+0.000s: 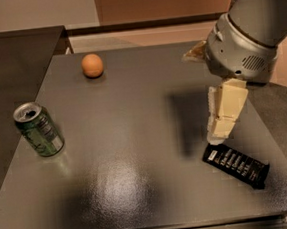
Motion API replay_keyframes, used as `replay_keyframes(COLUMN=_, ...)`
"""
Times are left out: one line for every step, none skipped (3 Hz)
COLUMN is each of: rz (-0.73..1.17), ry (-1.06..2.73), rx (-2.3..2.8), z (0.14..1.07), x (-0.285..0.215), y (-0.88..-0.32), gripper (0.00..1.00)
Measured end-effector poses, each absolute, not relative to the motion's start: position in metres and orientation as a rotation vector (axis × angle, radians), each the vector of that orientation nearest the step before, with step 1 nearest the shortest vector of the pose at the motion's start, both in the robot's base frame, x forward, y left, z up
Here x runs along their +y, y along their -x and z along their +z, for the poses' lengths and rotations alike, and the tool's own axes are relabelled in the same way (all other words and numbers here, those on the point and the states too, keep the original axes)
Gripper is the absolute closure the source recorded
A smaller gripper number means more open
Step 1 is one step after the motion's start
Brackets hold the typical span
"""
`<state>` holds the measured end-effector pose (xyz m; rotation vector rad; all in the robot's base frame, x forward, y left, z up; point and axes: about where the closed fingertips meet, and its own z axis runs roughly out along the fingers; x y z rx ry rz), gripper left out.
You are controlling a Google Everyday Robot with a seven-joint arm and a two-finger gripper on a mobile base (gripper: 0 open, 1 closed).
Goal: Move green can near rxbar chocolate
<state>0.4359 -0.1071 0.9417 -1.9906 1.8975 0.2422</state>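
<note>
The green can (38,129) stands upright near the left edge of the dark table (135,137); it has an open silver top and a white label panel. The rxbar chocolate (236,165), a flat black wrapper with white lettering, lies at the front right of the table. My gripper (217,130) hangs from the grey arm (249,32) at the right, pointing down, just above and behind the bar's left end. It holds nothing that I can see. The can is far to its left.
An orange ball-like fruit (92,65) sits at the back left of the table. A second dark surface (8,63) adjoins on the left. The table's right edge runs just past the bar.
</note>
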Motion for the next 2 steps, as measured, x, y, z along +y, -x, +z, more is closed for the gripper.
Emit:
replay_keyframes(rz=0.336, ry=2.027, rx=1.78, z=0.933, x=-0.059, y=-0.437, gripper=0.0)
replay_keyframes(rz=0.436, ry=2.021, rx=1.67, z=0.927, x=-0.007, y=-0.435, gripper=0.0)
